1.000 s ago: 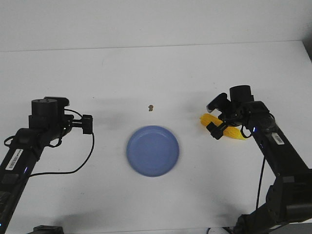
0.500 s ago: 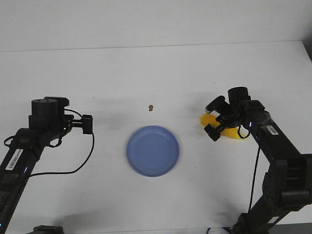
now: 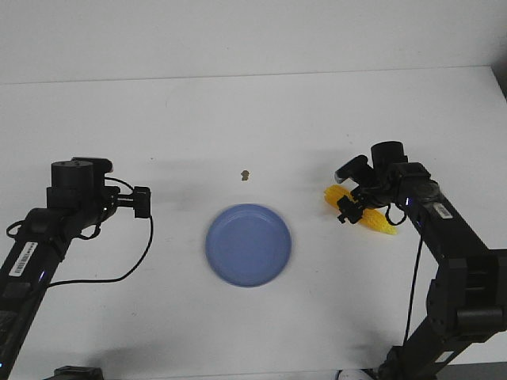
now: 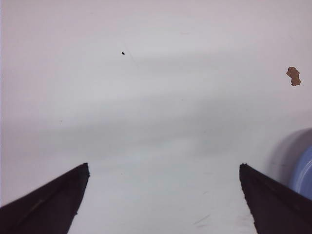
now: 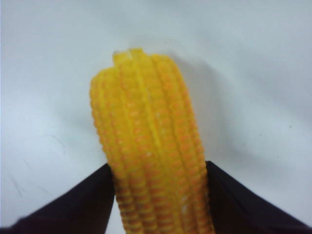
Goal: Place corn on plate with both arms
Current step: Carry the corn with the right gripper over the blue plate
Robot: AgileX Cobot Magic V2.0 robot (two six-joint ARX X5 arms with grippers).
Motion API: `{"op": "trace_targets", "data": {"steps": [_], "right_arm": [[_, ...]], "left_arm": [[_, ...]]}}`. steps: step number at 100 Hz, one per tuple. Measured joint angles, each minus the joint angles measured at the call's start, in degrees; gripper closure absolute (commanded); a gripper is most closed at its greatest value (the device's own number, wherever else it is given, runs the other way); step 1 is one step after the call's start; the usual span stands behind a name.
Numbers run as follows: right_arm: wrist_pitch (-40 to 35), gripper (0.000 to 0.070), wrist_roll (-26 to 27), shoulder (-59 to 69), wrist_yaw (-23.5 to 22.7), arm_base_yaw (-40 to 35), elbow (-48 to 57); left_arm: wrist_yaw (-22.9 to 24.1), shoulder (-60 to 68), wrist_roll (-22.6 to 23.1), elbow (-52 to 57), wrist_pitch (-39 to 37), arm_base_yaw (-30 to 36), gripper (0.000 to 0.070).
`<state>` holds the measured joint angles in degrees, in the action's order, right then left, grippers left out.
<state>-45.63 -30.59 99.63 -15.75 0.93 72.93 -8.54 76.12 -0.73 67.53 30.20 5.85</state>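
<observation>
The yellow corn (image 3: 379, 220) lies on the white table to the right of the blue plate (image 3: 248, 245), pointed end away from the plate. My right gripper (image 3: 349, 207) is closing on the corn's thick end. In the right wrist view both black fingers are at the sides of the corn (image 5: 151, 141), with the right gripper (image 5: 158, 165) astride it. My left gripper (image 3: 143, 202) hovers left of the plate, open and holding nothing. In the left wrist view the left gripper (image 4: 164, 165) shows bare table between its fingers, and the plate (image 4: 304, 170) shows at the edge.
A small brown speck (image 3: 245, 174) lies on the table beyond the plate, also visible as the speck (image 4: 293, 76) in the left wrist view. The table's far edge meets a pale wall.
My right gripper's fingers are closing from a wide spread onto the corn. The left arm has not moved.
</observation>
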Motion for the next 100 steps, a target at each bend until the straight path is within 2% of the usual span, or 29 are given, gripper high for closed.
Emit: {"op": "trace_targets", "data": {"steps": [8, 29, 51, 64, 77, 87, 100], "right_arm": [[-0.7, 0.0507, 0.6, 0.0, -2.0, -0.2, 0.0], [-1.5, 0.0507, 2.4, -4.3, -4.7, -2.5, 0.0], [-2.3, 0.0507, 6.0, -12.0, -12.2, -8.1, 0.0], [-2.3, 0.0507, 8.0, -13.6, -11.7, -14.3, 0.1], [-2.2, 0.0506, 9.7, -13.3, -6.6, -20.9, 0.1], [0.3, 0.0506, 11.9, -12.4, -3.7, -25.7, 0.1], [5.9, 0.0506, 16.1, -10.6, -3.5, -30.7, 0.1]], "left_arm": [[0.0, 0.0, 0.0, 0.0, 0.0, 0.0, 0.0070], [0.0, 0.0, 0.0, 0.0, 0.0, 0.0, 0.0070], [0.0, 0.0, 0.0, 0.0, 0.1, 0.0, 0.0070], [0.0, 0.0, 0.0, 0.0, 0.3, 0.0, 0.0070], [0.0, 0.0, 0.0, 0.0, 0.3, 0.0, 0.0070], [0.0, 0.0, 0.0, 0.0, 0.3, 0.0, 0.0070], [0.0, 0.0, 0.0, 0.0, 0.3, 0.0, 0.0070]]}}
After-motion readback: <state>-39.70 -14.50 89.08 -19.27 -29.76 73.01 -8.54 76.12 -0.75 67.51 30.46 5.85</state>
